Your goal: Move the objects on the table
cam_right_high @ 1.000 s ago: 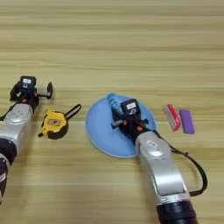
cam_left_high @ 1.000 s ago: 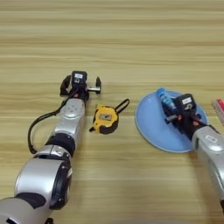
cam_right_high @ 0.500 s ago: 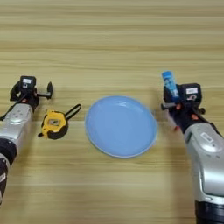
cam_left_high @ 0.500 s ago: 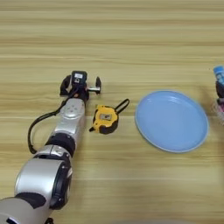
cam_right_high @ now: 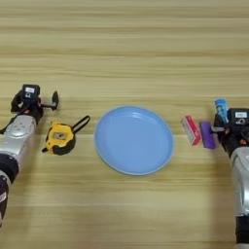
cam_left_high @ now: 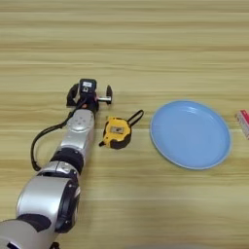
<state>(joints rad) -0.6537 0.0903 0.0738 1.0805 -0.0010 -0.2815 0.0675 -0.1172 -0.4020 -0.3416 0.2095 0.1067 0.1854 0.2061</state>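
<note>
My right gripper (cam_right_high: 224,127) is clamped on the blue tube (cam_right_high: 221,108), right of the plate (cam_right_high: 133,140); next it needs setting down. Left gripper (cam_left_high: 89,95) idles, fingers apart.

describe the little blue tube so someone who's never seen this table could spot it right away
Start at the big blue plate in the middle of the wooden table and go right, past the white and red pack and a small purple block. The blue tube is at the right gripper. It is the only round blue stick there, paler at its far end.
</note>
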